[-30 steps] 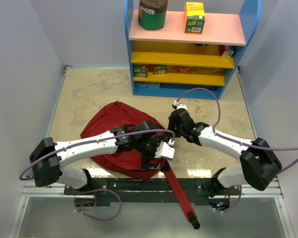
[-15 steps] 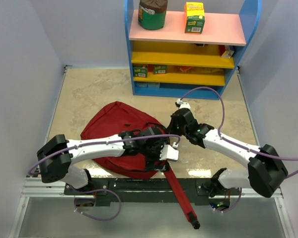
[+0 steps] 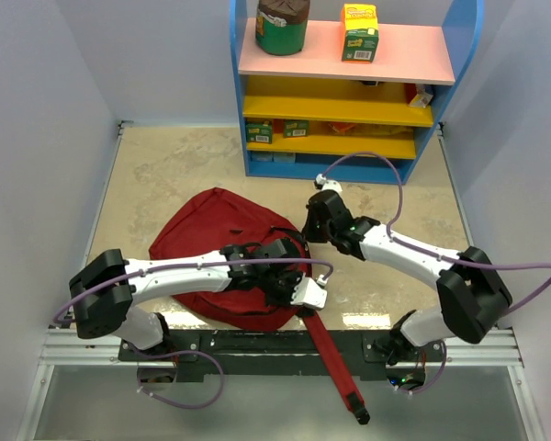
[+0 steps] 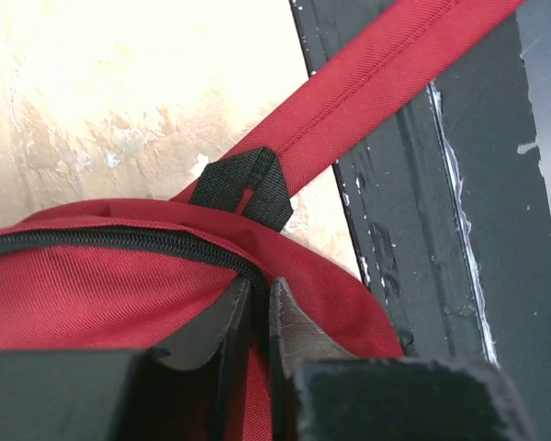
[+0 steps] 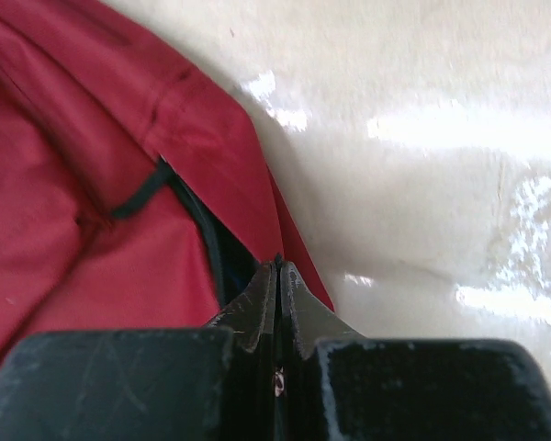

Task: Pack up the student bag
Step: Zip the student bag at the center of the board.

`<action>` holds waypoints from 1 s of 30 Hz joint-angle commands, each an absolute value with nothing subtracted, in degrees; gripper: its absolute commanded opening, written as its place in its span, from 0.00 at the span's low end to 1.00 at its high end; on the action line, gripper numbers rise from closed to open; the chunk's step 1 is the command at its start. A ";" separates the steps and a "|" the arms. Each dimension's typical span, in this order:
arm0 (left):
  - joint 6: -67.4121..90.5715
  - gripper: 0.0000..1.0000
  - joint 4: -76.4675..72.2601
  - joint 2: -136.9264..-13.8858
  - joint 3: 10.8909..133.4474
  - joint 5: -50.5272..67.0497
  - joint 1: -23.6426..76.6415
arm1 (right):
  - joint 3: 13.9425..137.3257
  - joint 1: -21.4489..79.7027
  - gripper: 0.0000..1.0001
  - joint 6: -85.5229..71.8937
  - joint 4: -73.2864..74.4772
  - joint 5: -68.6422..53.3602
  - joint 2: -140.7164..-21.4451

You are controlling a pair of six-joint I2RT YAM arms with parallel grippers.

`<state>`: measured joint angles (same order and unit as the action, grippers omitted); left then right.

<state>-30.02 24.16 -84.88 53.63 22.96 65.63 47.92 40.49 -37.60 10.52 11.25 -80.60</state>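
Left fingers (image 4: 216,323): clenched on zipper seam (image 4: 119,241) of large dark red soft fabric backpack (image 3: 211,230), lying on beige counter (image 3: 165,170). Right fingers (image 5: 253,308): clenched at rim. Risk: shallow pinch slips, backpack drags unopened.

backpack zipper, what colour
Black zipper on the dark red soft fabric backpack; left wrist view shows it best.

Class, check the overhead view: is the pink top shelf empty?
No, a green canister and a yellow box stand on the top shelf.
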 commanded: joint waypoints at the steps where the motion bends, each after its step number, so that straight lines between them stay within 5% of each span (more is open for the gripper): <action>1: -33.05 0.11 25.84 -84.11 56.86 27.86 67.23 | 55.97 40.43 0.00 -36.30 8.00 15.90 -83.57; 8: -33.22 0.08 27.25 -85.51 62.83 25.32 70.92 | 67.22 40.43 0.00 -35.68 7.73 14.59 -93.68; 11: -33.13 0.15 25.58 -87.36 66.70 17.60 70.93 | 69.86 40.43 0.00 -35.25 8.00 14.76 -96.06; 13: -35.59 0.62 25.22 -88.76 70.72 11.36 69.53 | 71.36 40.25 0.00 -34.11 9.22 15.55 -96.94; 14: -35.42 0.99 24.96 -89.20 72.32 9.86 68.39 | 73.11 39.82 0.00 -32.88 9.66 15.64 -97.29; 20: -26.90 1.00 36.81 -99.22 99.46 14.13 53.54 | 82.50 34.37 0.00 -27.52 13.88 14.59 -101.06; 26: -23.64 1.00 38.49 -94.49 107.31 25.74 40.27 | 93.75 29.71 0.00 -22.77 18.01 13.54 -105.38; 28: -23.12 1.00 39.11 -90.89 105.14 29.17 34.58 | 96.58 29.62 0.12 -22.15 20.82 11.09 -107.31; 29: -23.03 1.00 39.11 -89.49 103.64 30.57 32.45 | 97.29 29.97 0.35 -22.06 21.53 10.12 -107.66; 30: -22.51 1.00 38.42 -86.17 101.88 32.41 28.69 | 96.51 30.14 0.46 -22.15 21.27 9.50 -107.14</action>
